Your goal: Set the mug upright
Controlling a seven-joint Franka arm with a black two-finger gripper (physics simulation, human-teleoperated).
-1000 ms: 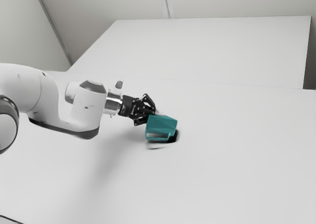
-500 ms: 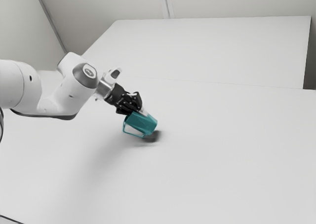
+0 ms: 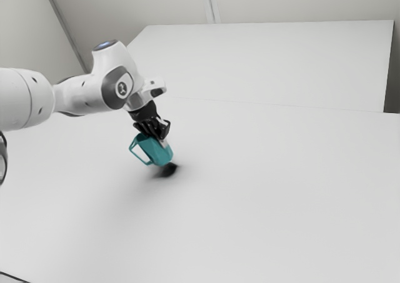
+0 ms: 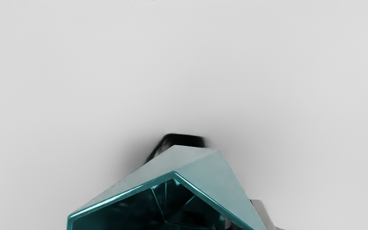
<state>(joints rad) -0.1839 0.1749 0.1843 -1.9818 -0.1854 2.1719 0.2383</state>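
1 mug (image 3: 157, 152), turned nearer upright than before, still tilted; 1 gripper (image 3: 160, 139), closed on the mug's wall (image 4: 214, 172); levelling and lowering probably remain.

Franka arm (image 3: 81, 97): enters from exterior view's left, forearm (image 3: 31, 99) near level. Wrist (image 3: 117, 83) bent downward. Two-finger gripper (image 3: 162, 141) slanted down toward exterior view's right, fingers (image 4: 262, 212) closed in a grip.
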